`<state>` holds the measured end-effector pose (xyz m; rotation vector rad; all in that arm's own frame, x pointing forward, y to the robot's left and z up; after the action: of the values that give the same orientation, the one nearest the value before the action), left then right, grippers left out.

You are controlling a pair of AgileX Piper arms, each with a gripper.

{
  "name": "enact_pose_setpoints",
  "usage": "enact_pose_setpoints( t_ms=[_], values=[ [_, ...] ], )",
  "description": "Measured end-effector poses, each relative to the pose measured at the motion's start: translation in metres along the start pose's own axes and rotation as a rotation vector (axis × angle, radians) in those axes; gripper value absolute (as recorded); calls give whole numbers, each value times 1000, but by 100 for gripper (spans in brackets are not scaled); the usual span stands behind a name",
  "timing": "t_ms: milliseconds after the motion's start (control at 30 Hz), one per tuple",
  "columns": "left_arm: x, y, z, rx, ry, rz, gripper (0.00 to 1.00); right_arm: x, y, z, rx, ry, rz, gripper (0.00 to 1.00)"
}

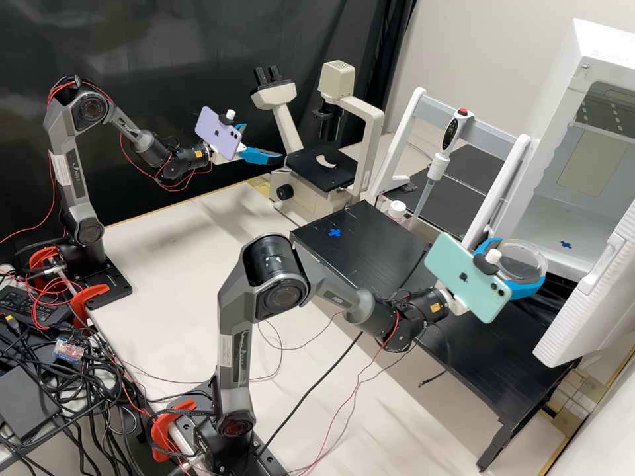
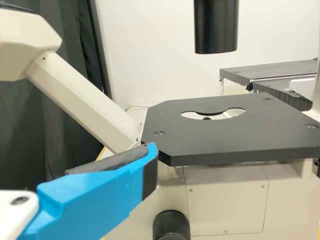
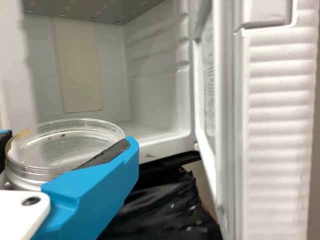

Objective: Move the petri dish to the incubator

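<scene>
1. The clear round plastic petri dish [image 1: 522, 262] is at the right of the high view, between the blue fingers of the right gripper [image 1: 521, 264]. They are open just as wide as the dish and hold its sides. It could slip if they let go too soon or squeeze badly.
2. The big white box-shaped incubator [image 1: 539, 221] is open, at the right edge. The dish could bump its shiny white front lip [image 3: 172, 142] if the arm goes in too low.
3. The ridged white door [image 1: 589, 294] is close by. The arm or the pale green phone [image 1: 471, 291] could knock it on a wide swing.
4. Near the blue cross [image 1: 566, 244], the dish could tip if dropped from too high.
5. The left gripper [image 1: 263, 141], upper middle, is wide open and holds nothing.
</scene>
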<state>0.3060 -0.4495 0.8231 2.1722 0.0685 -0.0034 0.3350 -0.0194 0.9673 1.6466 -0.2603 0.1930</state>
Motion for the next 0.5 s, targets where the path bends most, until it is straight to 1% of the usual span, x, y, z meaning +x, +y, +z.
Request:
enact_pose_setpoints(
  t_ms=[100,233,300,333,500],
  values=[
    [0,0,0,0,0,0,100,24,7,0,-5,-22,0,0],
    [0,0,0,0,0,0,100,54,9,-4,15,-58,1,0],
    [0,0,0,0,0,0,100,75,4,-6,31,-83,-15,0],
    [0,0,0,0,0,0,100,83,5,-9,34,-81,-12,0],
    [0,0,0,0,0,0,100,123,-5,-14,28,-115,-34,0]
  ],
)
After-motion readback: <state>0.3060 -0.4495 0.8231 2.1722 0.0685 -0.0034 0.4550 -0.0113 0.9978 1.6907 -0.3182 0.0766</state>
